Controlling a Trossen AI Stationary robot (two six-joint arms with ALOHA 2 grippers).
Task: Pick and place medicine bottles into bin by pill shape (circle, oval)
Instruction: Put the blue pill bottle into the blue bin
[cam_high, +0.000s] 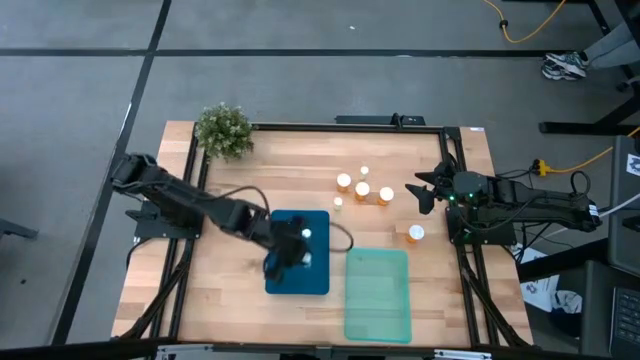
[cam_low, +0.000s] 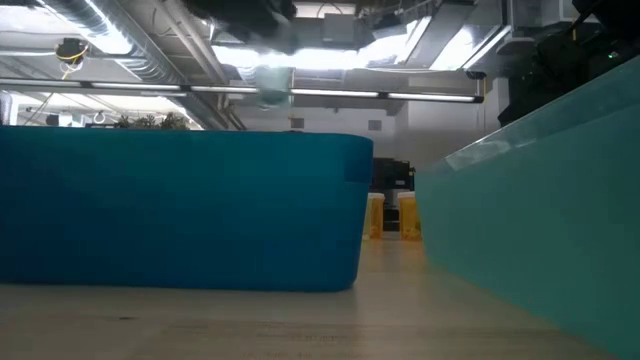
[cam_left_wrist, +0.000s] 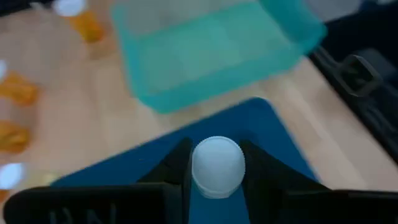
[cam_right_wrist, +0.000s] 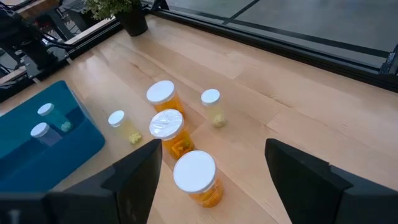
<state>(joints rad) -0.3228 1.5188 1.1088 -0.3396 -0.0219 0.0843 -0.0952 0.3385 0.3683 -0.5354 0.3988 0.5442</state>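
Note:
My left gripper (cam_high: 300, 243) hangs over the blue bin (cam_high: 297, 272), shut on a small pale bottle with a white cap (cam_left_wrist: 217, 165). The low view shows this bottle (cam_low: 272, 85) blurred above the bin's wall (cam_low: 180, 210). Two small bottles (cam_right_wrist: 42, 121) stand inside the blue bin. Several medicine bottles, some orange (cam_high: 362, 189) and some small and pale (cam_high: 338, 201), stand upright on the table's far middle. Another orange one (cam_high: 416, 233) stands apart. My right gripper (cam_high: 420, 192) waits open at the table's right, facing the cluster (cam_right_wrist: 180, 134). My left gripper pinches the small bottle between its two fingers (cam_left_wrist: 177, 174), just under the white cap (cam_left_wrist: 217, 186). The cap hides the body. The fingers slant down toward the table's right. The bottle is lifted clear above the blue bin, cap toward the wrist camera.
The teal bin (cam_high: 378, 295) lies right of the blue bin, near the front edge. A small green potted plant (cam_high: 223, 130) stands at the far left corner. Bare wood lies between the bins and the bottle cluster.

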